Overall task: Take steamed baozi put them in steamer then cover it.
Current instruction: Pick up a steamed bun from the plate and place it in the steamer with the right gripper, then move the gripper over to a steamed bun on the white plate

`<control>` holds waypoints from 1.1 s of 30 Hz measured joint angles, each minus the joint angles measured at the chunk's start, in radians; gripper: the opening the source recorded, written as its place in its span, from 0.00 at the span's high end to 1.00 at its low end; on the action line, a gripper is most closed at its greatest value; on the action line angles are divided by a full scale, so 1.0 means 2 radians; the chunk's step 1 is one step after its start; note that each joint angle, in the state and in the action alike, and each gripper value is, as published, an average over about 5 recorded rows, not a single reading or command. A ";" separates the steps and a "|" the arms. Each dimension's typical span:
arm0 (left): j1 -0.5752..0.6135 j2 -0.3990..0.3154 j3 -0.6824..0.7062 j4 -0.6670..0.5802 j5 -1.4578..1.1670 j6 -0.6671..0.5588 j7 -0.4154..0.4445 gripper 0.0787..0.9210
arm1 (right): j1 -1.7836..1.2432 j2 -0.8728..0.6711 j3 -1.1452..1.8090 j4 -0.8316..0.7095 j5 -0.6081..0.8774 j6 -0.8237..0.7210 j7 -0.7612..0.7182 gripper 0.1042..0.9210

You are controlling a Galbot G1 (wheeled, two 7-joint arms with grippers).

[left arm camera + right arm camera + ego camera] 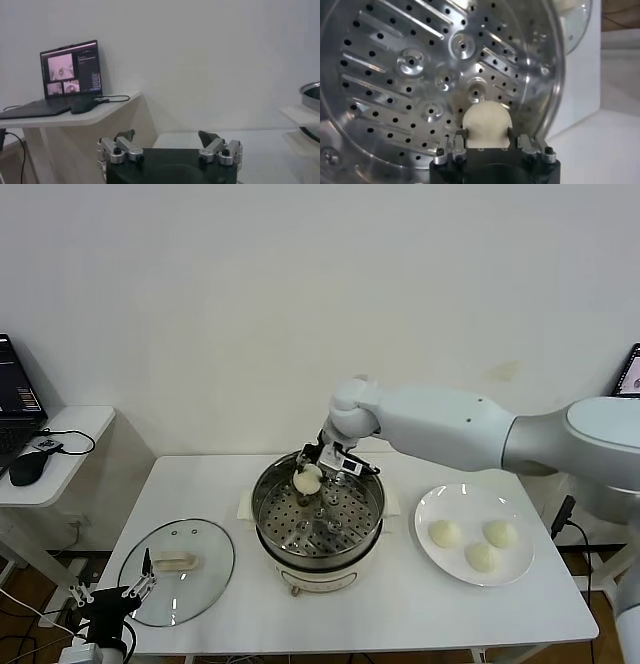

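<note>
Holding: right gripper (312, 471) pinches one baozi (306, 478) over the steamer (318, 519), near the middle of its tray.
Head view: three baozi (481, 542) on white plate (430, 506); cover (177, 570) flat on table (400, 609); left gripper (118, 594) low, near it.
Left wrist: left gripper (170, 145) fingers spread, empty.
Right wrist: fingers (461, 137) flank the bun (486, 125) above the perforated tray (410, 75).

Our right end effector (312, 471) hangs over the steamer (320, 522) on the counter (400, 604), a bun (307, 478) between its fingers. To its right sits a plate (440, 506) with three buns (482, 556); to its left lies the lid (177, 570).
</note>
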 measured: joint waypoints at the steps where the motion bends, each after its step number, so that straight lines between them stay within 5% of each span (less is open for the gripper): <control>1: 0.000 0.000 0.000 0.000 0.000 0.000 0.000 0.12 | -0.002 0.000 0.001 -0.002 -0.003 0.003 0.001 0.44; 12: 0.004 -0.001 0.000 -0.004 0.002 0.000 0.000 0.12 | 0.005 -0.005 0.009 -0.008 -0.001 0.009 0.005 0.13; 33: 0.009 0.017 -0.005 -0.019 0.001 0.005 0.002 0.12 | 0.095 -0.219 0.018 0.181 0.163 -0.273 -0.078 0.12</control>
